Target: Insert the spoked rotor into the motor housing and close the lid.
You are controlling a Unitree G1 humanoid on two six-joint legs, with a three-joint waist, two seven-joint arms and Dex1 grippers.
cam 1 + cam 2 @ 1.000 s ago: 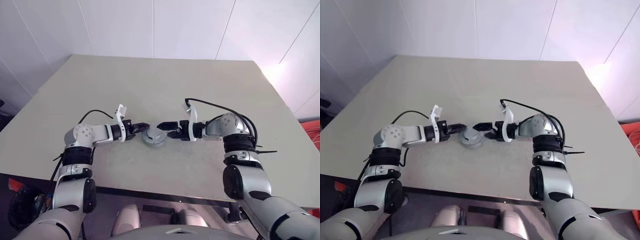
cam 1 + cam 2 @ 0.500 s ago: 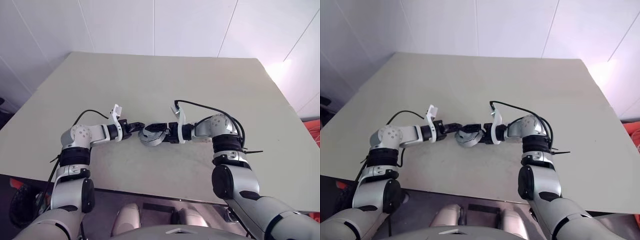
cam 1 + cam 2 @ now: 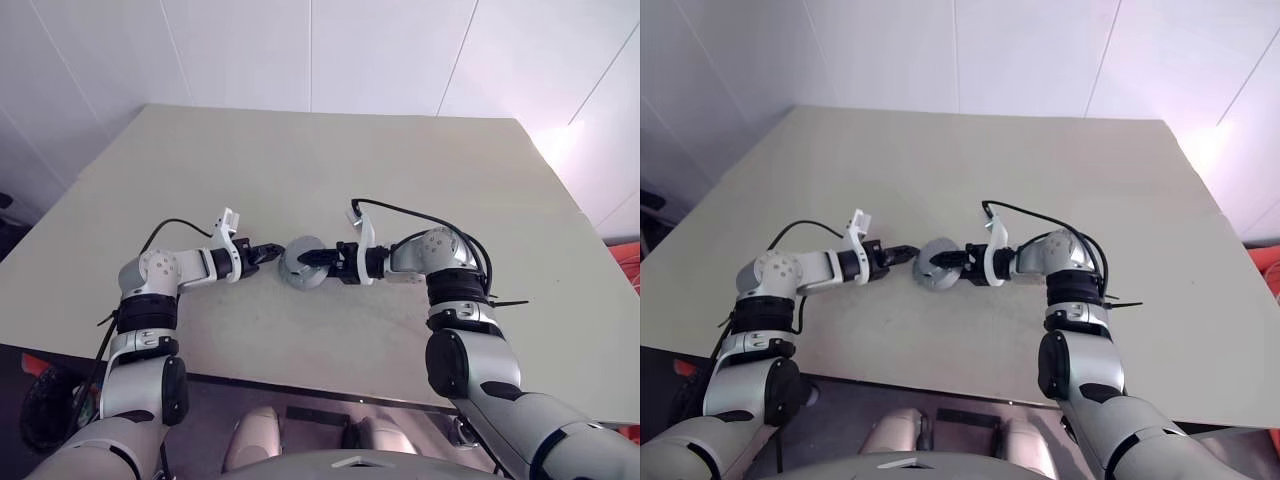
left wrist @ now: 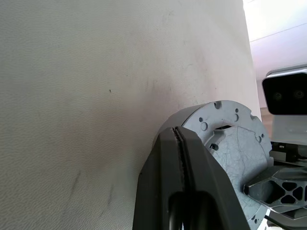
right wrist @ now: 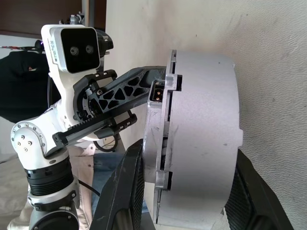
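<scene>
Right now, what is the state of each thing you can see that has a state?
Motor housing: closed up with only a thin seam showing, held tilted in the right gripper, lid face up.
Right gripper: closed around the housing, one finger on each flat face.
Left gripper: shut, holding nothing, fingertips against the housing's rim.

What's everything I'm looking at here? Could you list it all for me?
Table: one, pale beige, fills the middle of the scene.
Walls: white panels, behind the table.
Motor housing: one, grey and round, held in the right gripper.
Left gripper: one, black fingers shut together, tips against the housing.
Right gripper: one, black fingers on either side of the housing.
</scene>
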